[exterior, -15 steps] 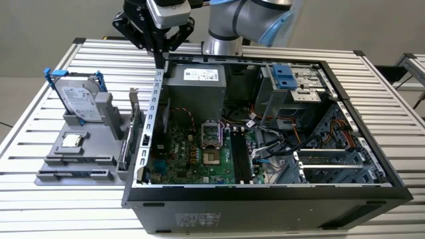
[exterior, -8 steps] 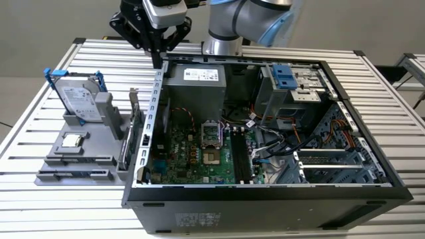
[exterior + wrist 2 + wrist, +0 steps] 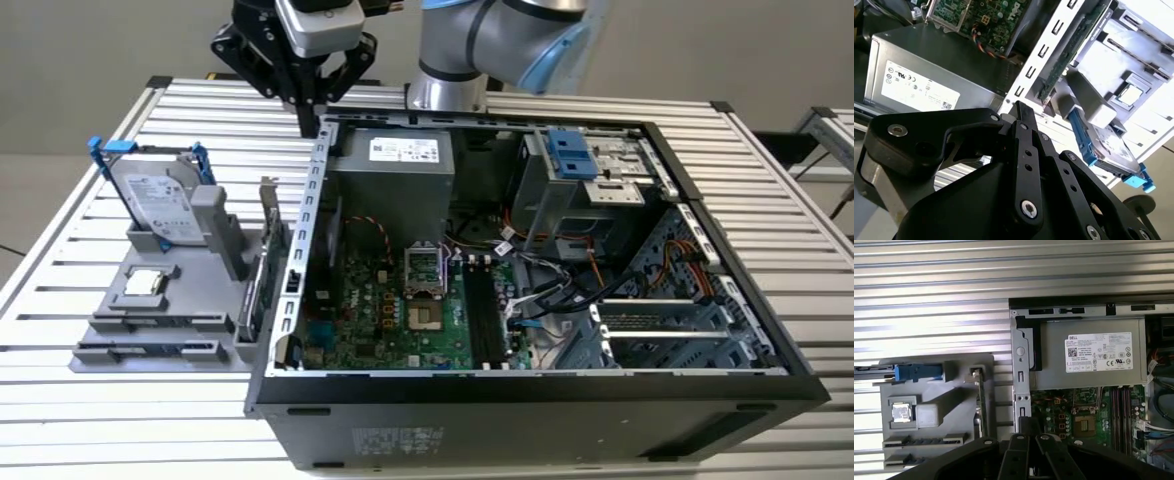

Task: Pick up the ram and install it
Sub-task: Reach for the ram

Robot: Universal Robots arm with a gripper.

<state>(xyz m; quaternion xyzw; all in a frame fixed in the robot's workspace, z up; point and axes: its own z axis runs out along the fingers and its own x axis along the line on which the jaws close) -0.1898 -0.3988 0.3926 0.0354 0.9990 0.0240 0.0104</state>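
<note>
Black end effector (image 3: 310,125), closed up and empty, over the case (image 3: 316,190) rim, ram (image 3: 150,350) well apart.

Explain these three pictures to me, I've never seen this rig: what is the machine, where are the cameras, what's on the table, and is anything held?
The machine is one robot arm ending in a black gripper. The exterior view looks on from off the arm. Both wrist views come from cameras riding on the arm, so the gripper's black body shows up close in them. On the slatted table lies an open computer case with its motherboard exposed. Beside it, at the exterior view's left, a grey tray holds a hard drive, a processor chip, a card and the ram. The gripper hangs above a case corner by the power supply, shut and holding nothing.
</note>
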